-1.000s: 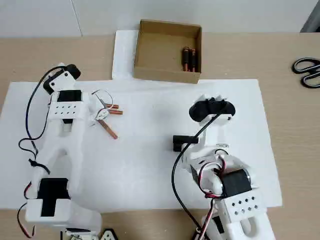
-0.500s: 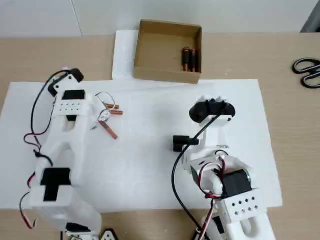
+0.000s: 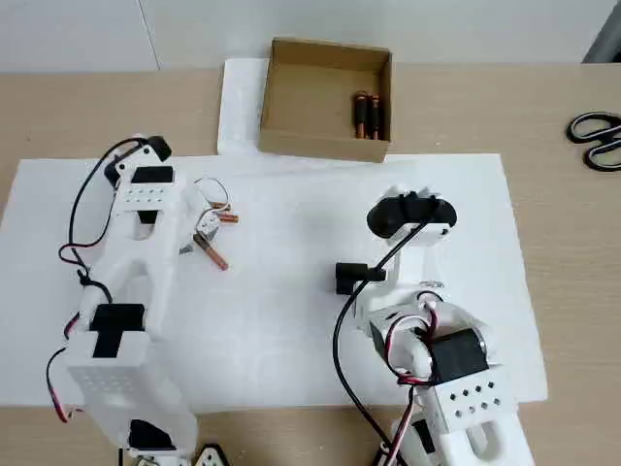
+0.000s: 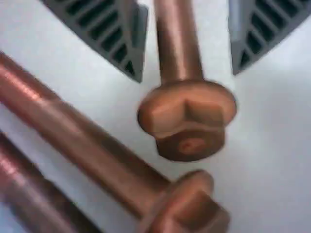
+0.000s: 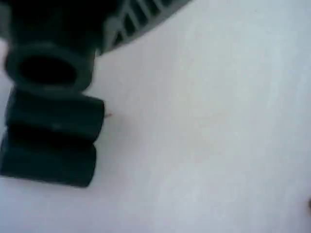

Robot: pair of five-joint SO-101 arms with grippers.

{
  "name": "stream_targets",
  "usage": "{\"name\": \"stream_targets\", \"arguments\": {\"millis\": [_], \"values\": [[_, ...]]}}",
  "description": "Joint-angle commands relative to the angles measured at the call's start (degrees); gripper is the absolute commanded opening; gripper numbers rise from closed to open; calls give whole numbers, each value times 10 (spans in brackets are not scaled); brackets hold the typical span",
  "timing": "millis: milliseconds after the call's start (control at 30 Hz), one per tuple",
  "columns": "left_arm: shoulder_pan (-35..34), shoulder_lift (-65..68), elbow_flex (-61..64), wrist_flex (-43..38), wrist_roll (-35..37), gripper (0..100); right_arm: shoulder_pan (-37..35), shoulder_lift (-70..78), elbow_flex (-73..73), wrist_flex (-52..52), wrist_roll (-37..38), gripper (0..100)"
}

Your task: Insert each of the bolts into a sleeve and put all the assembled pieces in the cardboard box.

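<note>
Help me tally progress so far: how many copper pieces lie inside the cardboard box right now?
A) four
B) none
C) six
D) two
D: two copper pieces lie side by side near the right wall of the cardboard box.

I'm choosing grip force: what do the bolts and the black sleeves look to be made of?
The bolts: metal, copper-coloured, with a soft sheen and streaked highlights along the shaft; possibly plated. The sleeves: matte black, no glints, likely plastic or rubber; cannot tell which.
</note>
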State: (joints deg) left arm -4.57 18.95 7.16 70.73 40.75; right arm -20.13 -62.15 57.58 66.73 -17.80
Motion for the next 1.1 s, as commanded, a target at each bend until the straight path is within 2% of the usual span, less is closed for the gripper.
{"name": "stream_targets", "arguments": {"millis": [0,533,733,1067], "values": [[4,-4,-23,1,-1,112,4,-11,-3,1,-4,4],[-13,-1,-23,-26,-1,110,4,-11,-3,1,-4,4],[-13,0,-23,-34,-1,54,4,-11,-3,1,-4,4],[-14,0,-21,-40,-1,51,4,-11,-3,2,-4,4]]}}
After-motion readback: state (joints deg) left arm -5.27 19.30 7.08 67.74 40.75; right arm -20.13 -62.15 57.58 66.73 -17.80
